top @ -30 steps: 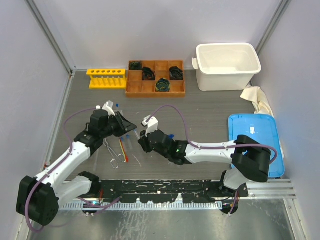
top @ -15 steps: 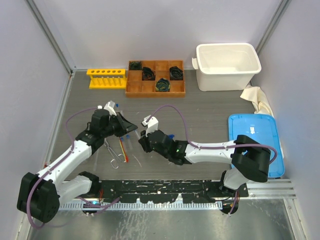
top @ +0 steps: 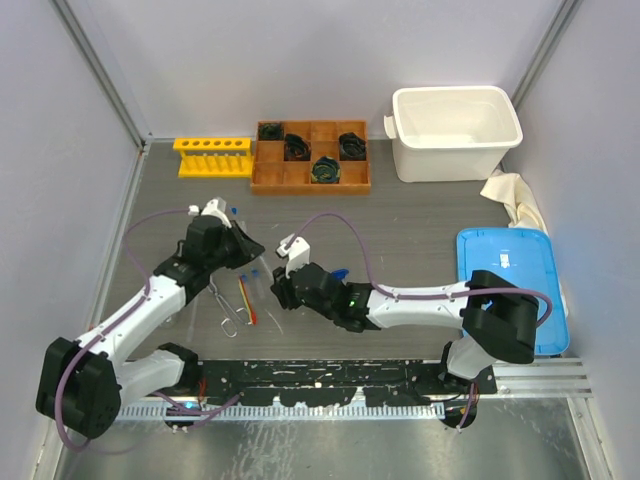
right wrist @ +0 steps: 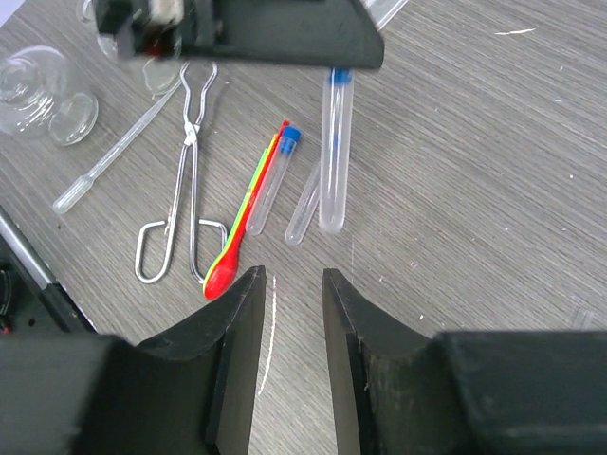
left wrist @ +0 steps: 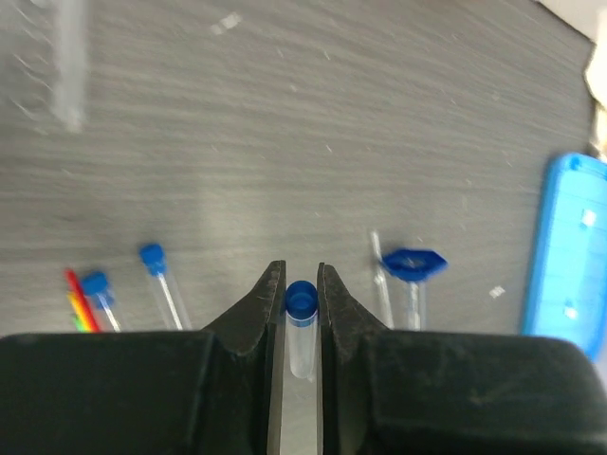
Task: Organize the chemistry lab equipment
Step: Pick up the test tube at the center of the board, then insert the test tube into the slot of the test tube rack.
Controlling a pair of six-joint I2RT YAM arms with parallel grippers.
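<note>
My left gripper (left wrist: 302, 273) is shut on a clear blue-capped test tube (left wrist: 302, 327), cap up; in the right wrist view that test tube (right wrist: 333, 152) hangs from the left gripper's black body. Two more capped tubes (left wrist: 156, 275) lie on the table beside a red-orange stick (right wrist: 239, 232). Metal tongs (right wrist: 187, 180) lie left of the stick, with clear glass flasks (right wrist: 36, 93) further left. A blue-bulb dropper (left wrist: 412, 265) lies to the right. My right gripper (right wrist: 292, 280) hovers open over bare table. The yellow tube rack (top: 213, 157) stands at the back left.
A wooden compartment tray (top: 300, 181) with dark items stands beside the rack. A white bin (top: 455, 150) is at the back right, a cloth (top: 512, 200) below it and a blue lid (top: 505, 270) at the right. A clear pipette (right wrist: 114, 169) lies by the tongs.
My left gripper's jaws have closed on the test tube and the arm has shifted slightly. My right gripper's jaws have opened, and it has edged left.
</note>
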